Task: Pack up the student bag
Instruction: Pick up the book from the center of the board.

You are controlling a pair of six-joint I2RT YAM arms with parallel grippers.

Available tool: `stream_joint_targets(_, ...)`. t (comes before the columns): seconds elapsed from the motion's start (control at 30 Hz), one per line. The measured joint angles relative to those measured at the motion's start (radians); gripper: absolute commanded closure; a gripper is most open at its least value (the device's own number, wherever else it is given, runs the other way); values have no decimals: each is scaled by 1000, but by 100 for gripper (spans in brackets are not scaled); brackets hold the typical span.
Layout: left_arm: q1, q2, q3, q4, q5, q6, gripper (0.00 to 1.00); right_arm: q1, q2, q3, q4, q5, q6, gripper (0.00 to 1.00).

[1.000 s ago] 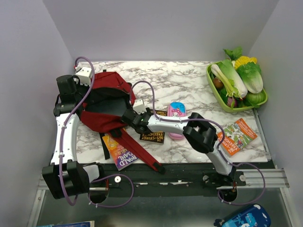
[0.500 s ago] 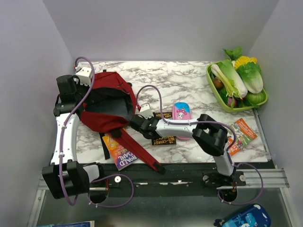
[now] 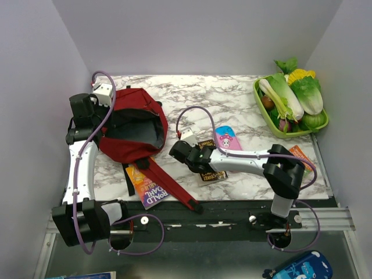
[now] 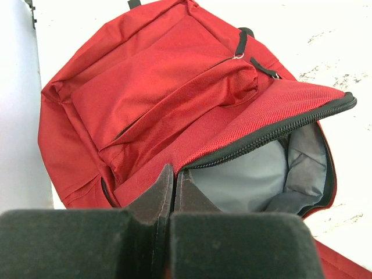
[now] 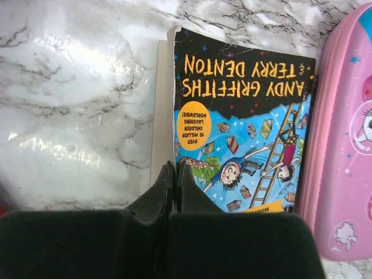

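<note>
Honestly, all about the gap between paperback and bag here. Looking at the right gripper (image 5: 174, 170): pinched fully shut, nothing visible between the tips, parked over one long edge of the paperback (image 5: 244, 133) lying flat on the marble table (image 5: 75, 116). Can't tell whether touching the cover or just above it. Pink pencil case (image 5: 343, 145) just beside the paperback on its other long edge.

Student bag (image 3: 125, 148) off to the left of that claw and a bit farther back, on the left part of the table, mouth gaping toward the right with grey lining showing. Left gripper (image 4: 172, 173) closed too, seemingly nipping the red fabric right by the zip and propping the mouth open.

Paperback's long axis running roughly near to far, so more or less broadside to the bag's mouth. Right arm clearly the closer one to it. Probably calls for a proper grab first, then a leftward carry into the opening.
</note>
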Motion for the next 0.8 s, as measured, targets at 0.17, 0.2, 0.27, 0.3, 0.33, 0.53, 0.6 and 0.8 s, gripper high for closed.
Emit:
stream_joint_targets(0.17,0,-6,-19,0,4,-5,100,8,-109,-43,6,0,-26,99)
stream_joint_targets(0.2,0,-6,-21,0,6,-7,100,9,-127,-43,8,0,-30,99)
stream_joint_targets(0.27,0,-6,-21,0,12,-11,100,10,-159,-43,10,0,-42,99)
stream_joint_targets(0.3,0,-6,-21,0,18,-13,100,11,-175,-42,10,0,-50,99)
stream_joint_targets(0.33,0,-5,-21,0,24,-16,100,13,-190,-41,12,-1,-62,99)
stream_joint_targets(0.53,-5,-5,-20,-2,95,-21,100,23,-266,39,29,-18,-163,99)
stream_joint_targets(0.6,-13,-3,-20,-6,117,-8,100,27,-293,77,43,-21,-211,99)
stream_joint_targets(0.8,-41,23,-18,-46,196,60,100,53,-374,160,61,-78,-351,99)
